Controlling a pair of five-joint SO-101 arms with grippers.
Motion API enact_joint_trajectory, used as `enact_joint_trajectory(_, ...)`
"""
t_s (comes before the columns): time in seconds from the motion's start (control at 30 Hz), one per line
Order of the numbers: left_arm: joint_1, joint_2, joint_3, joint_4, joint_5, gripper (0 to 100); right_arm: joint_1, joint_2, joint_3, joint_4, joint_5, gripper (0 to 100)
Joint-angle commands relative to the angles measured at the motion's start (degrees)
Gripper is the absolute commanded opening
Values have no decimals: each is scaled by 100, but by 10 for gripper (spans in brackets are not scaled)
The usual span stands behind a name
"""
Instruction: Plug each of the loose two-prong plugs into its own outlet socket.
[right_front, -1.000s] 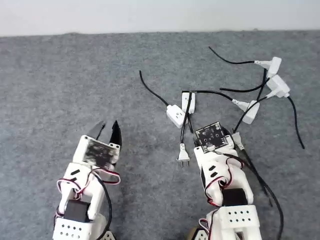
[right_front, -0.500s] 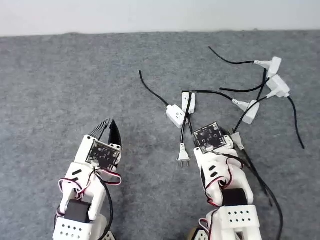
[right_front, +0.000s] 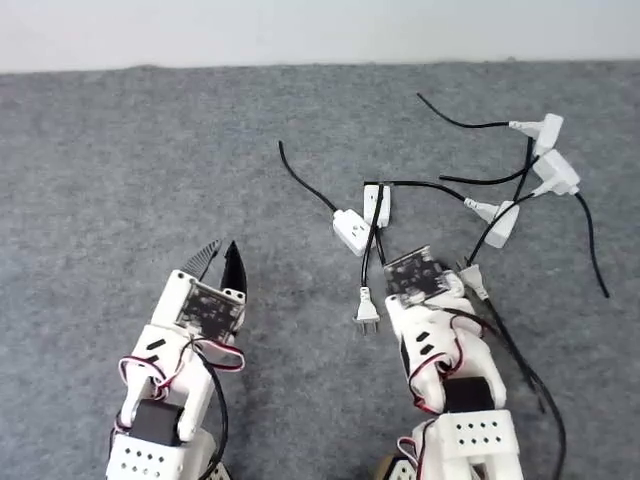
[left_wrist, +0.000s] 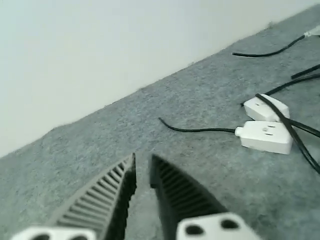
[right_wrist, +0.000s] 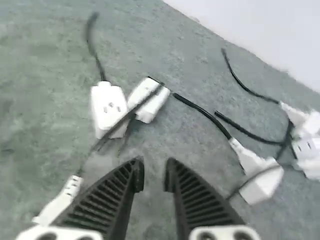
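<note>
Just ahead of my right end effector (right_wrist: 154, 172), jaws slightly apart, lies an outlet socket (right_wrist: 107, 107); a loose two-prong plug (right_wrist: 57, 202) rests beside those jaws. My left end effector (left_wrist: 142, 167) is parted too, empty.

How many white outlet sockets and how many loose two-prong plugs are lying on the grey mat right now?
White outlet sockets: 5
Loose two-prong plugs: 2
Total: 7
</note>
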Motion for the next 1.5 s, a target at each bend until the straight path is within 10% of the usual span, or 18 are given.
enact_joint_trajectory(0.0, 26, 9, -75, 18, 0, 63, 136, -84, -123, -119, -404, 144)
enact_joint_trajectory(0.23, -826, 0, -330, 18, 624, 186, -198, -40, -123, -48, 132, 2)
enact_joint_trajectory(0.43, -105, 18, -207, 167, 79, 6, -136, -75, -79, -66, 105, 71)
enact_joint_trajectory(0.73, -686, 0, -338, 105, 571, 186, -22, -66, -70, -110, -229, 125)
enact_joint_trajectory(1.0, -273, 18, -233, 141, 88, 5, -409, -48, -44, 22, 360, 27)
enact_joint_trajectory(1.3, -220, 9, -215, 114, 167, 195, -295, -84, -44, 4, 246, 121)
enact_joint_trajectory(1.47, -229, 9, -233, 123, 299, 191, -330, -66, -62, 48, 299, 3)
